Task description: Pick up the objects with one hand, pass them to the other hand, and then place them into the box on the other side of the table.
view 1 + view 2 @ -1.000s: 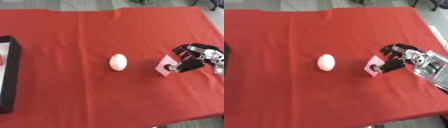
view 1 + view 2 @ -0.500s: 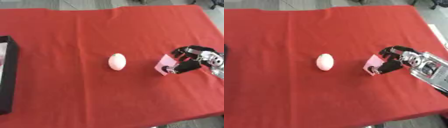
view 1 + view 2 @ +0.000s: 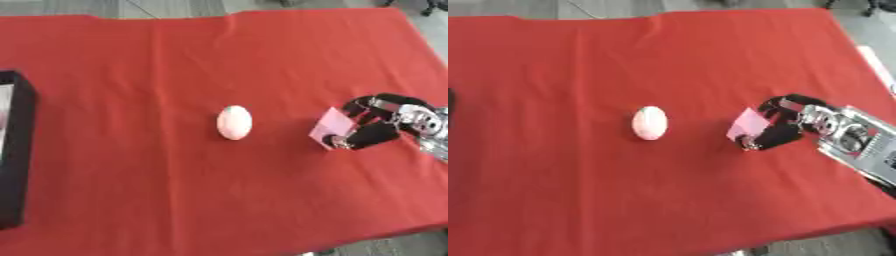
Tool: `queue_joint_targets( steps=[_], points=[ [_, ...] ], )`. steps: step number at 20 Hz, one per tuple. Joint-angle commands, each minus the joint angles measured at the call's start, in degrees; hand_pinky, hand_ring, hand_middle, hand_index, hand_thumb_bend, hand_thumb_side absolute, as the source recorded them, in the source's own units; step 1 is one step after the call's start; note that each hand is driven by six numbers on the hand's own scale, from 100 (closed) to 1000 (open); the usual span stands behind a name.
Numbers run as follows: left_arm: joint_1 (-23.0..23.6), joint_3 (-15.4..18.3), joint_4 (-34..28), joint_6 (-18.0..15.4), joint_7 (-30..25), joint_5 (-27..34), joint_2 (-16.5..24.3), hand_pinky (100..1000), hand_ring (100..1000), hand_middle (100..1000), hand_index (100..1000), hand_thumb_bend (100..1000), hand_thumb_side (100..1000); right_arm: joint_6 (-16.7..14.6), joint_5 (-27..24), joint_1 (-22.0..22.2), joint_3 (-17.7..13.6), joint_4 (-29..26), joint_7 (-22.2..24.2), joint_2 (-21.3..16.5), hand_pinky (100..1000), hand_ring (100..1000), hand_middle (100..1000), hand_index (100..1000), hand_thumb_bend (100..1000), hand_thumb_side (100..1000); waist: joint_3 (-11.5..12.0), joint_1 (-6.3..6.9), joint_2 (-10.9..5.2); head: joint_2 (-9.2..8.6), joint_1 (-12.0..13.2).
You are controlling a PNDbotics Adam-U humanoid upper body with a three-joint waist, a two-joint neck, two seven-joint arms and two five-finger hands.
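A table covered with a bright red cloth [image 3: 175,190] fills both eye views, the fabric lightly creased along its far edge. Near the middle of the cloth lies a small white round ball [image 3: 234,122], with nothing touching it. To its right, well apart from it, the robot's black and silver right hand [image 3: 785,125] reaches in from the right side of the table. Its fingers and thumb are curled around a small pale pink block, a tilted cube-like piece whose material cannot be made out; the fingers [image 3: 789,101] arch over the pink piece's far side while the thumb presses at its near lower corner. The pink piece stands at an angle against the hand, with its lower edge at or just above the cloth; whether it actually touches the cloth cannot be told. Behind the hand the silver wrist and forearm [image 3: 857,145] run off toward the right edge. At the far left edge of the left eye view stands a black open box [image 3: 19,165] with a pale interior, well apart from both the ball and the hand. The left hand does not show in either view.
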Motion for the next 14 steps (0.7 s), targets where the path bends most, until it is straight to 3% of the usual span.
queue_joint_targets(
  steps=[1,14],
  points=[
    [-0.34,0.14,-1.32,-0.18,-0.24,0.09,0.51,908,732,755,768,316,773,0.88,0.14,-0.68,-0.21,-0.82,-0.14,-1.21,868,874,863,909,422,356,0.10,0.16,-0.74,-0.27,-0.36],
    [-0.48,-0.22,-1.32,-0.26,-0.81,0.05,0.39,908,744,759,761,298,785,2.72,-0.26,-1.37,0.52,-0.23,-0.78,-0.56,860,861,836,875,383,298,0.43,0.45,-0.45,-0.49,-0.58]
  ],
)
